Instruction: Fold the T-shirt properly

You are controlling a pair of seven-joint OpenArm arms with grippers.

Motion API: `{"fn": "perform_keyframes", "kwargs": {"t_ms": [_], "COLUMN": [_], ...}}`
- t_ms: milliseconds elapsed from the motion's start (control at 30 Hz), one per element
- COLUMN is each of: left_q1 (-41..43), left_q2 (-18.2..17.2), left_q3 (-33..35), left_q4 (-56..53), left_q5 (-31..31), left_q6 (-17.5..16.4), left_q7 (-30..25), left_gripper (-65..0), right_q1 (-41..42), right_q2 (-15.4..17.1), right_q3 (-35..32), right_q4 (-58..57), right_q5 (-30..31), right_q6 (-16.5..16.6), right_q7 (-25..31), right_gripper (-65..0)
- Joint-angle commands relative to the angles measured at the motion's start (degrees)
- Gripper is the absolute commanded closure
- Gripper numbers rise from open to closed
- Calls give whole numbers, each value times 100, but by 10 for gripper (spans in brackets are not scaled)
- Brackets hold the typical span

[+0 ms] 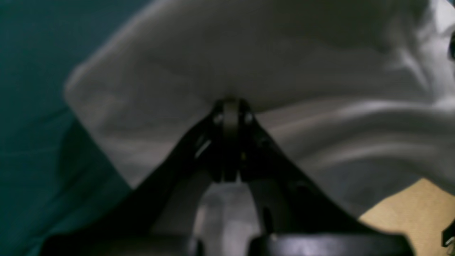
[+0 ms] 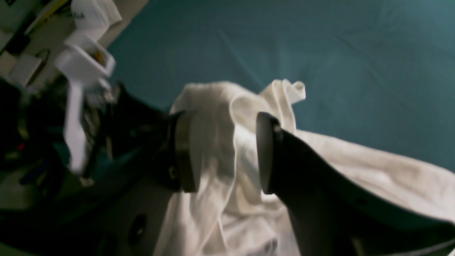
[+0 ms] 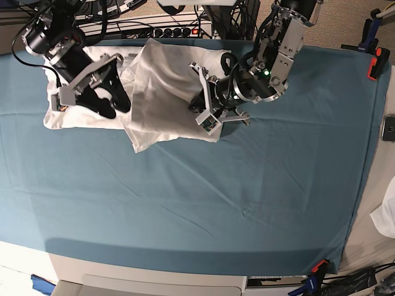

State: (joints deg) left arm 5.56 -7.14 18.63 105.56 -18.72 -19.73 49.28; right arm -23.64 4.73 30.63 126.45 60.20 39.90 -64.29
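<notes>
I am pinching a fold of the big plain white cotton T-shirt (image 3: 163,92) in my clenched left gripper (image 1: 231,106) — lifting it off the teal table cover (image 3: 247,185) to fold it over — while my right gripper (image 2: 224,153) is hanging released around loose cloth.

The T-shirt (image 3: 163,92) lies bunched at the far edge of the table cover (image 3: 247,185), toward the base view's left. The left gripper (image 3: 196,86) sits at its right side, the right gripper (image 3: 111,102) at its left, seemingly over the cloth. The near half of the cover lies in front of them.
</notes>
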Motion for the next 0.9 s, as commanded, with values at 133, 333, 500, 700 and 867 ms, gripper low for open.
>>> {"fn": "perform_keyframes", "kwargs": {"t_ms": [133,333,500,700,867], "left_q1": [-63,-61,-63,-63,-61], "left_q2": [31,28,28,28,26], "left_q3": [-7,-7,-7,-7,-7], "left_q4": [31,31,31,31,31], "left_q5": [-81,-76,-13,-15,-15], "left_q6": [-20,-20,-20,-20,-22], "left_q7": [-127,-116,-109,-109,-83], "left_gripper": [0,0,0,0,0], "right_q1": [203,284,284,625,1198], "right_q2": [-269,-533,-601,-599,-599], "right_q3": [-688,-1788,-2253,-2267,-2267], "right_q4": [101,98,-50,-1421,-2618], "right_q5": [-111,-984,-2234,-2555,-2555], "right_q6": [10,10,10,10,10], "right_q7": [186,527,1034,1222,1207], "right_gripper": [-23,0,0,0,0]}}
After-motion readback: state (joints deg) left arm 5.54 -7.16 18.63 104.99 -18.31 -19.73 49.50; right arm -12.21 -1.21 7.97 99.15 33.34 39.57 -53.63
